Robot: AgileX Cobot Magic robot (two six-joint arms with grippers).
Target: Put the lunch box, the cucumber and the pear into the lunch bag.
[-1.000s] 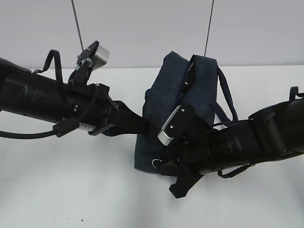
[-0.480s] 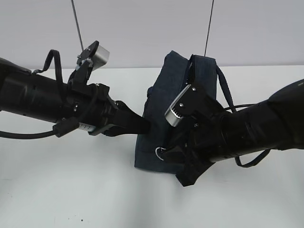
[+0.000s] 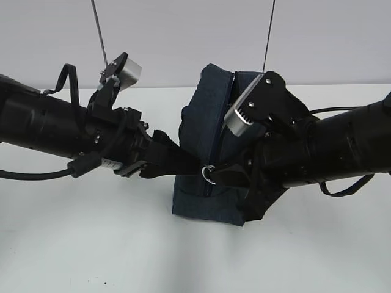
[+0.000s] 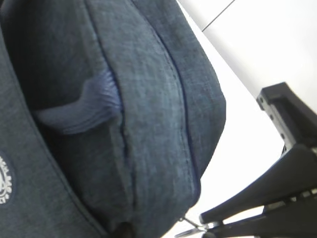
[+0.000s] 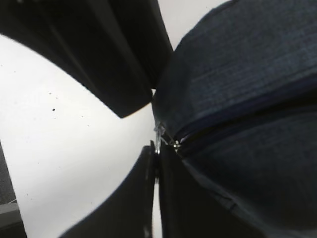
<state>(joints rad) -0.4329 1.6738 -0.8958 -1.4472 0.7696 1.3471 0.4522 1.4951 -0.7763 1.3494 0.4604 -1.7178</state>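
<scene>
The lunch bag [image 3: 211, 152] stands upright on the table [image 3: 91, 244] between both pincers, its zipper still mostly open, the right gripper [image 3: 221, 176] pinching the metal ring pull [image 3: 209, 174] while the left gripper [image 3: 192, 163], jaws parted, rests beside it; food items unseen.
</scene>
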